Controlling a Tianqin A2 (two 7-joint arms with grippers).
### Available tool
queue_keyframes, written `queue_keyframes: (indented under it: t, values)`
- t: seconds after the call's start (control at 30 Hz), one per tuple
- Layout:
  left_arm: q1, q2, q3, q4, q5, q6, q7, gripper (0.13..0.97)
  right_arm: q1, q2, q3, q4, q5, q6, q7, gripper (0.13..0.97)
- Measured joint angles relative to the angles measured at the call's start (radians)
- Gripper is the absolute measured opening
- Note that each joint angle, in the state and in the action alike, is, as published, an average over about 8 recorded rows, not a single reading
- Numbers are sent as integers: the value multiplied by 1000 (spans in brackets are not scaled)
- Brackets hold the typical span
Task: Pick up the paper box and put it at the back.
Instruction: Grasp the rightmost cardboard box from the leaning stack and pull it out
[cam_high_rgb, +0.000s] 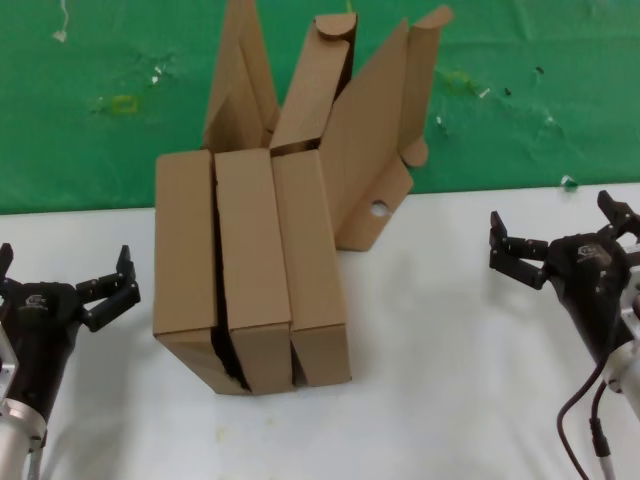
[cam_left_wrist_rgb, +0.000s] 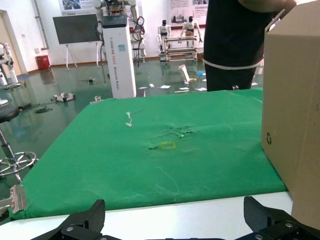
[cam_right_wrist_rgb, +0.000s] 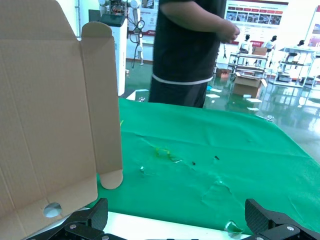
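Note:
Three flat brown cardboard boxes stand on edge side by side on the white table (cam_high_rgb: 450, 350). The paper box (cam_high_rgb: 315, 270) is the rightmost one. Its open lid (cam_high_rgb: 368, 150), with rounded flaps and a small round hole (cam_high_rgb: 378, 208), leans back over the green cloth (cam_high_rgb: 100, 60). The lid also shows in the right wrist view (cam_right_wrist_rgb: 50, 125). My left gripper (cam_high_rgb: 63, 264) is open and empty, left of the boxes. My right gripper (cam_high_rgb: 552, 215) is open and empty, well right of the lid. Both show open over the table edge in their wrist views (cam_left_wrist_rgb: 174, 212) (cam_right_wrist_rgb: 176, 210).
Two more brown boxes (cam_high_rgb: 215, 270) stand against the paper box's left side, lids raised behind. The nearest one's side shows in the left wrist view (cam_left_wrist_rgb: 295, 100). A person (cam_right_wrist_rgb: 185, 50) stands behind the green cloth. Small whitish and yellow scraps (cam_high_rgb: 125, 103) lie on the cloth.

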Motion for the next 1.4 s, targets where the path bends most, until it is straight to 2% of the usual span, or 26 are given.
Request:
queue_keyframes:
  t: [1.07, 1.4]
  values:
    - [0, 0, 0, 0, 0, 0, 0, 962, -4, 9, 0, 7, -5, 5, -4, 966]
    - [0, 0, 0, 0, 0, 0, 0, 953, -85, 99, 17, 143, -82, 57, -107, 966]
